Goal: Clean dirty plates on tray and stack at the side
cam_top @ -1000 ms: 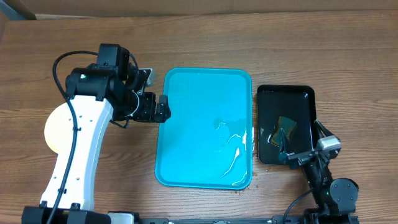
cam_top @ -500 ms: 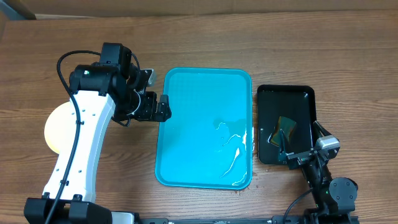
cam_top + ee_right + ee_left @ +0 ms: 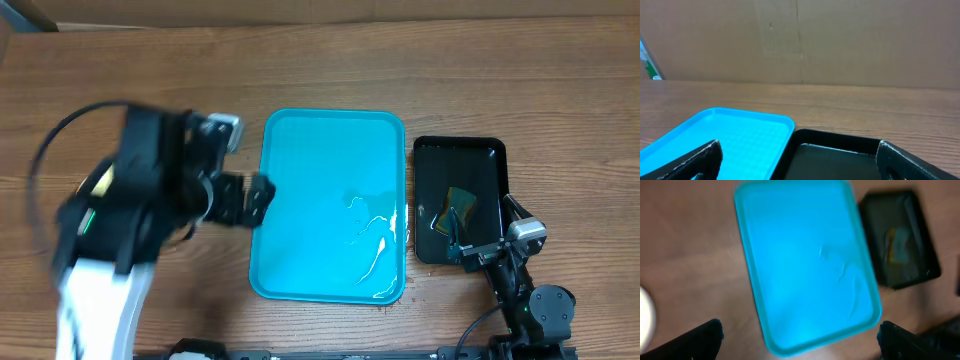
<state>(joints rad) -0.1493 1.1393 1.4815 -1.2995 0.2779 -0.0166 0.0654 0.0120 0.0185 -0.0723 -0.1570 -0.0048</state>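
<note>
Lying at table centre: the tray (image 3: 300, 150), bright turquoise, flat on the table (image 3: 560, 90), long side running away from the robot.
Tray surface: wet glints toward the near right corner.
Plate: one pale round edge (image 3: 644, 316) shows at the left border of the left wrist view. It lies on the table, well apart from the tray. It is blurred, and the number of plates there cannot be told.
Left claw (image 3: 258, 195): blurred in the overhead view. In the overhead view it is at the tray's left rim. Jaws spread wide, nothing between them.
Right claw (image 3: 800, 167): well above the near end of the black tray (image 3: 425, 190). Jaws spread wide, nothing between them.
Black tray: just beside the tray on its right, with a narrow strip of table between them.
Sponge (image 3: 460, 208): yellow-green, lying inside the black tray, near the right claw. The claw is not touching it.
Background: brown cardboard wall (image 3: 840, 40) behind the table's far edge.
</note>
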